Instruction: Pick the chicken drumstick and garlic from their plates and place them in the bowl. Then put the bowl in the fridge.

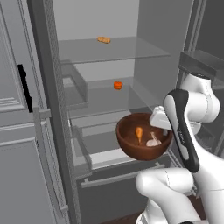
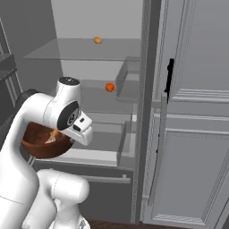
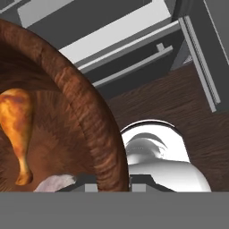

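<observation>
Gripper: clamped narrow on the rim of the bowl, one finger inside the wall, one outside. Bowl: reddish-brown wood, held aloft before the open fridge, level with its lower shelves. Chicken drumstick: inside the bowl, at 10 o'clock from the garlic, which lies just beside it on the bowl floor. Fridge contents: small orange item on the middle shelf; tan item on the top shelf at 12 o'clock
</observation>
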